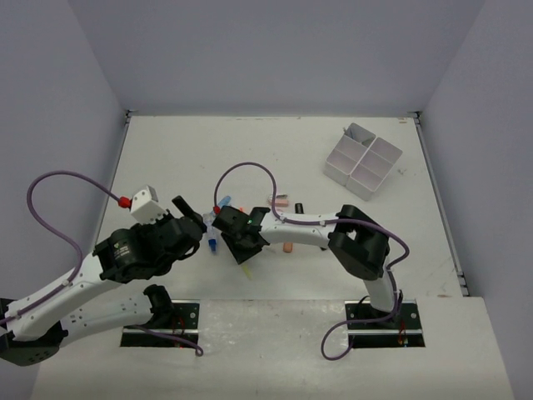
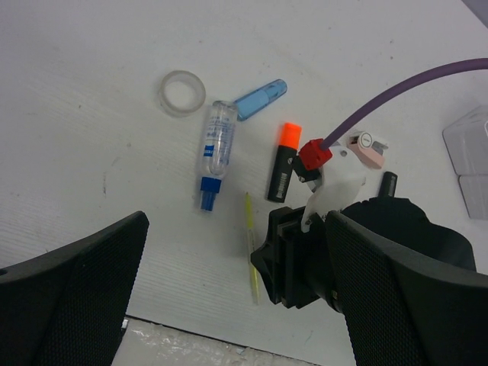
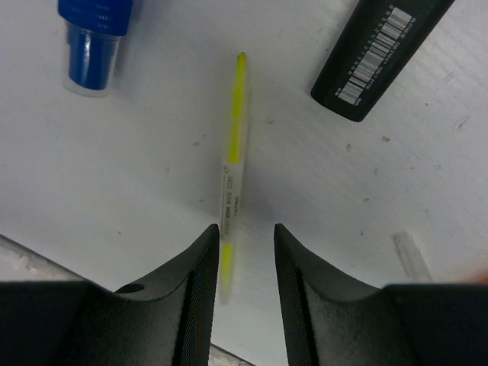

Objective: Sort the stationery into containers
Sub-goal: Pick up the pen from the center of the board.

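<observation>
Right wrist: barcode on black highlighter (image 3: 381,57), unreadable print on yellow pen (image 3: 234,152)

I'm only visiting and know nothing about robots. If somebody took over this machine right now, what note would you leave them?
Left end effector: open wide, empty, hovering over the table.
Right end effector: open, its fingers set either side of the thin yellow pen, not yet clamped on it.
Things: the tape roll, blue marker, orange-capped highlighter and pink eraser lie loose near the arms. The white tray sits far right.
Done: something shows in the tray.
Left: grip the pen, carry it over, then sort the rest.
</observation>
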You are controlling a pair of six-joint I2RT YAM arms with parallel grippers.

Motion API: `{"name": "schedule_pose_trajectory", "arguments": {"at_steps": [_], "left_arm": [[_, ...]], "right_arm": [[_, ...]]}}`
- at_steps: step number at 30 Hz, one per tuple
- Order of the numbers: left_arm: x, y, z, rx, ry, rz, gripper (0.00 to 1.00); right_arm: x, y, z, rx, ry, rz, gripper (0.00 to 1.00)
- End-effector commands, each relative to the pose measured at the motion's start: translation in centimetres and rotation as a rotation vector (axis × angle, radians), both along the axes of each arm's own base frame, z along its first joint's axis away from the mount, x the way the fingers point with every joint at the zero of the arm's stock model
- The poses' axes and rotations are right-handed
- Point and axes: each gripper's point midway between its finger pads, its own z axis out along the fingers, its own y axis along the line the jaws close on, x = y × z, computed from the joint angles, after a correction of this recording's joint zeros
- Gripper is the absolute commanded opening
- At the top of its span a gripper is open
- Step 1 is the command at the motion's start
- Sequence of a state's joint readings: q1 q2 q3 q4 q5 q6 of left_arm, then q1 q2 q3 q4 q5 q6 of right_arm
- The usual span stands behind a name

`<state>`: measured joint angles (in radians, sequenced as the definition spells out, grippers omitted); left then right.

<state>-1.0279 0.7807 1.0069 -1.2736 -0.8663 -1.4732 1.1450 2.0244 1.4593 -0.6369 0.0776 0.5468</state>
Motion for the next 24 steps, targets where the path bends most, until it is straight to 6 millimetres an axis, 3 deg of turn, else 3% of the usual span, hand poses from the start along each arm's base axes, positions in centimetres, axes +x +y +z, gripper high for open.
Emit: {"name": "schedule_pose_trajectory", "arguments": {"at_steps": [1, 6, 11, 14, 16, 18, 19, 20, 21, 23, 24], "left_arm": [[0.6, 0.7, 1.5, 0.003, -0.065, 0.021, 1.0], [0.7, 0.6, 1.0, 0.023, -0.056, 0.017, 1.0], [0.8, 0.5, 0.7, 0.045, -0.044, 0.019, 1.0], [0.9, 0.5, 0.6, 0.048, -0.042, 0.025, 1.0], [1.0, 0.3, 0.7, 0.044, -0.04, 0.031, 1.0], [1.1, 0.0, 0.8, 0.042, -0.038, 0.032, 1.0], [1.2, -0.2, 0.9, 0.039, -0.036, 0.032, 1.0], [1.4, -0.8, 1.0, 0.024, -0.036, 0.025, 1.0], [1.6, -1.3, 1.0, 0.016, -0.033, 0.02, 1.0], [2.1, -3.1, 0.1, 0.008, -0.006, 0.008, 1.0], [2.4, -4.3, -0.3, -0.027, 0.006, -0.005, 1.0]], "right_arm": [[0.6, 0.5, 0.1, -0.031, -0.014, -0.022, 0.35], [1.1, 0.7, -0.8, -0.073, -0.017, -0.03, 0.28], [0.8, -0.5, -2.5, -0.133, -0.004, -0.048, 0.1], [0.6, -0.6, -1.7, -0.106, -0.007, -0.047, 0.0], [0.8, -0.4, 0.4, -0.056, -0.033, -0.045, 0.0], [1.3, -0.8, 4.5, 0.025, -0.083, -0.053, 0.0], [1.5, -0.9, 4.6, 0.024, -0.088, -0.06, 0.0], [2.2, -2.3, 8.6, 0.098, -0.139, -0.091, 0.0], [2.3, -3.4, 11.1, 0.145, -0.175, -0.108, 0.0], [4.3, -8.2, 12.9, 0.154, -0.235, -0.211, 0.0], [5.9, -10.8, 14.8, 0.186, -0.27, -0.287, 0.0]]}}
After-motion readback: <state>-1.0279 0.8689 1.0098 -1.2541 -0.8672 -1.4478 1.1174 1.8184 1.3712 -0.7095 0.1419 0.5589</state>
